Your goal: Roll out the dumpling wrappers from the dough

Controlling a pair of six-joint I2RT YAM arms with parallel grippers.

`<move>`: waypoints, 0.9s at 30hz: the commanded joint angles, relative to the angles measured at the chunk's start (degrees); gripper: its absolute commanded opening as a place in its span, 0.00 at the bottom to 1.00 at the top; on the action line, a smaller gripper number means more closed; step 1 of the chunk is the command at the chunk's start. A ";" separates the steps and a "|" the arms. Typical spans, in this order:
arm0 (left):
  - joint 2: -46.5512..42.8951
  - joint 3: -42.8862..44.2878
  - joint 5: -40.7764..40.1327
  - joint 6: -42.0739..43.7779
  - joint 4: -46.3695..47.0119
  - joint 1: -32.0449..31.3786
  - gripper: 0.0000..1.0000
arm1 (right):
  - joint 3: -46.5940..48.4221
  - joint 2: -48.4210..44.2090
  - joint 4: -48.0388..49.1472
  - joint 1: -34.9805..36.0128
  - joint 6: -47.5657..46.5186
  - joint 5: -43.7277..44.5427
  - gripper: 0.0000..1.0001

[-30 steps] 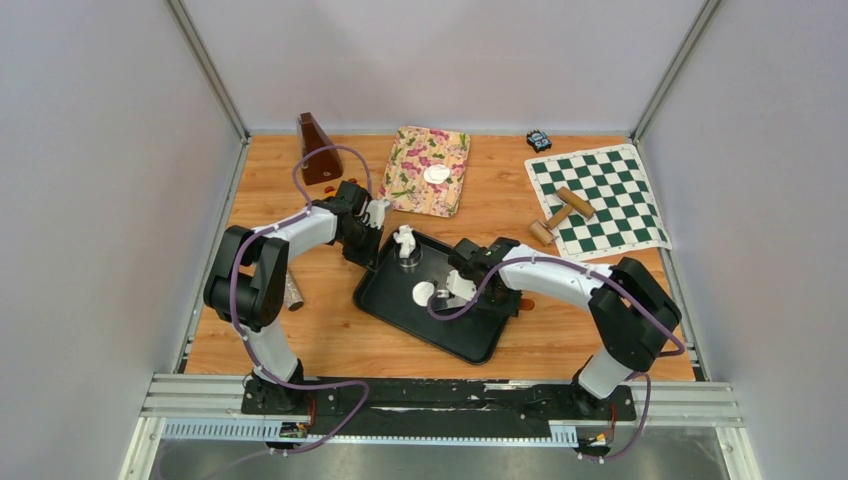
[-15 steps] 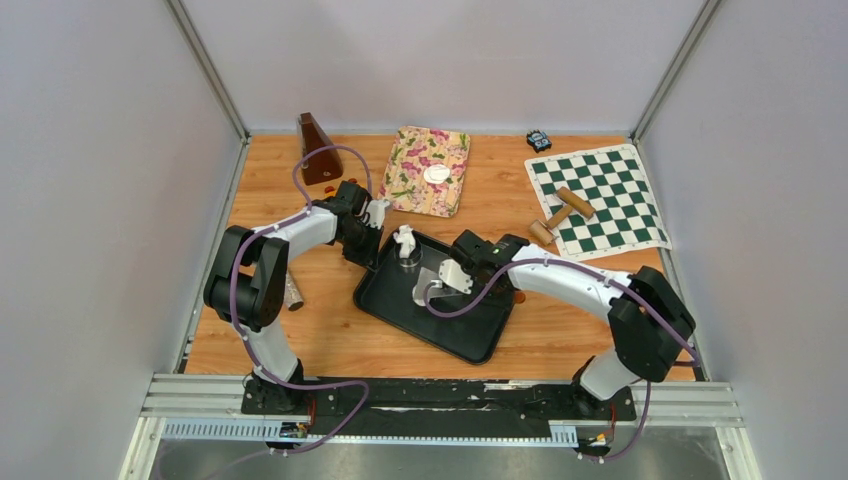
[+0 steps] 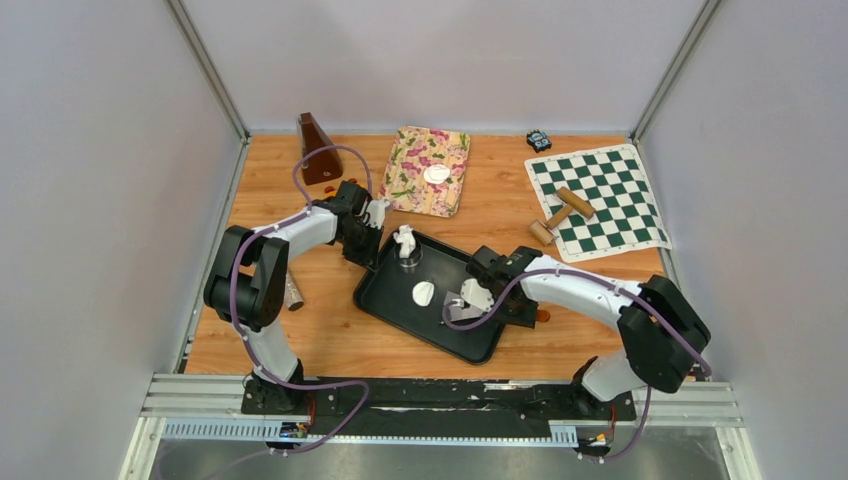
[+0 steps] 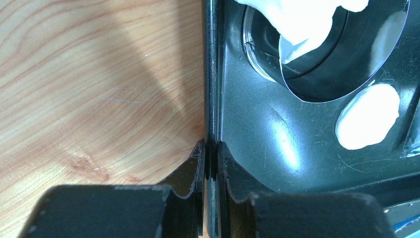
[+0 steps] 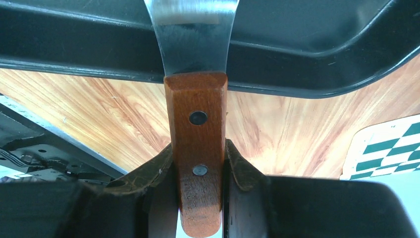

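Dumpling wrappers (image 3: 423, 293) show in 2 places. The nearer one, a thin round white disc of dough, lies flat on the floor of the black rectangular metal tray (image 3: 478, 350), left of its middle, with bare tray all round it.

Just to its right, not touching it, rests the steel blade of a flat scraper with a brown riveted wooden handle (image 5: 196, 124). The blade reaches in over the tray's right rim. The right gripper (image 5: 198, 158) is clamped on that handle, 1 finger on each side.

Farther back, the left gripper (image 4: 210, 158) pinches the tray's left rim. One finger is over the light wooden table (image 3: 300, 330) and the other is inside the tray.

Near that grip a round ring cutter (image 3: 408, 262) stands on the tray floor, with an irregular white dough lump (image 3: 404, 238) sitting on top of it.

Beyond the tray, a floral cloth mat (image 3: 410, 175) carries the second round white wrapper. To the right lies a green-and-white chequered mat (image 3: 610, 190) with 2 short wooden rollers (image 3: 575, 202). A brown pyramid-shaped wooden block (image 3: 318, 150) stands at the far left.
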 commanded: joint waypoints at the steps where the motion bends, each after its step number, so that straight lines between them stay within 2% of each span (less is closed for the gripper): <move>1: 1.62 -0.46 -5.38 1.45 -0.27 -0.11 0.00 | 0.62 1.96 2.08 -0.05 1.26 0.85 0.00; 10: 1.51 -0.45 -5.22 1.48 -0.22 -0.11 0.00 | 4.75 10.10 5.93 0.84 3.82 5.01 0.00; 27: 1.34 -0.45 -5.14 1.41 -0.05 -0.11 0.00 | 9.86 14.09 7.50 3.16 3.08 4.88 0.00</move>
